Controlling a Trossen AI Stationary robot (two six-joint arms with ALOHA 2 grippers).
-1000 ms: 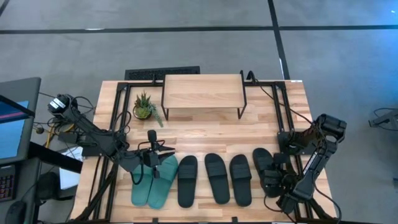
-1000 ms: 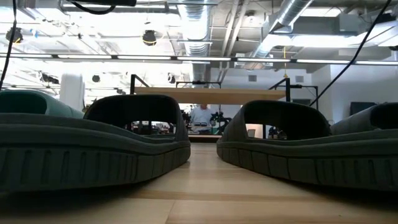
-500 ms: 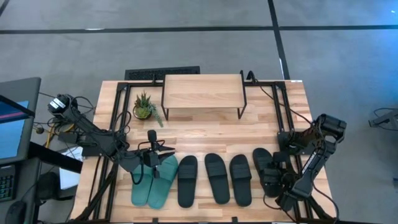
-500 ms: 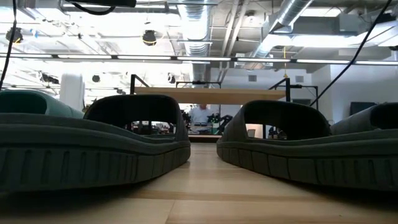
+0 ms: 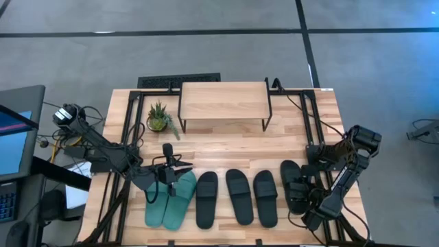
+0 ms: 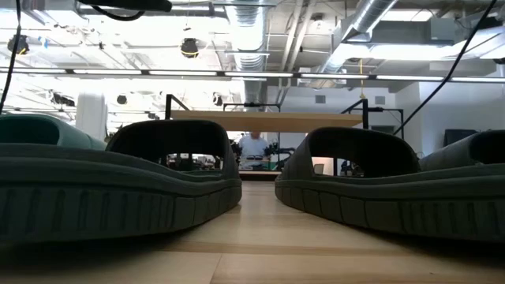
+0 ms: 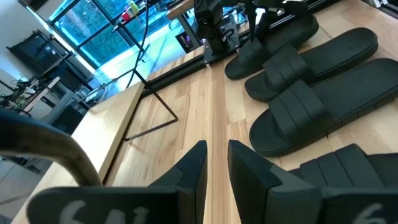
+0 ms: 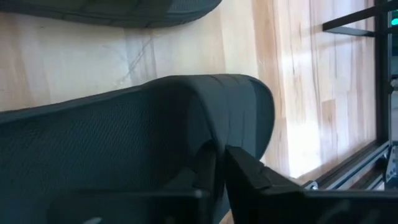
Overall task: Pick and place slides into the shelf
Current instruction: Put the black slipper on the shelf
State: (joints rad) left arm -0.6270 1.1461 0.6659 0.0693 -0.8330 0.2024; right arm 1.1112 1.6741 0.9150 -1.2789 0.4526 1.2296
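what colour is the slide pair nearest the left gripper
Teal-green pair, beside the left gripper; clearest in the high view.

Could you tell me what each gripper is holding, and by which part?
Right gripper pinches the outermost black slide by its strap edge. Left gripper holds nothing.

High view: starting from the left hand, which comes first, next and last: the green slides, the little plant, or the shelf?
1. Green slides: right beside the left hand, at the front.
2. Little plant: farther back, at the left.
3. Shelf: farthest, at the back middle.
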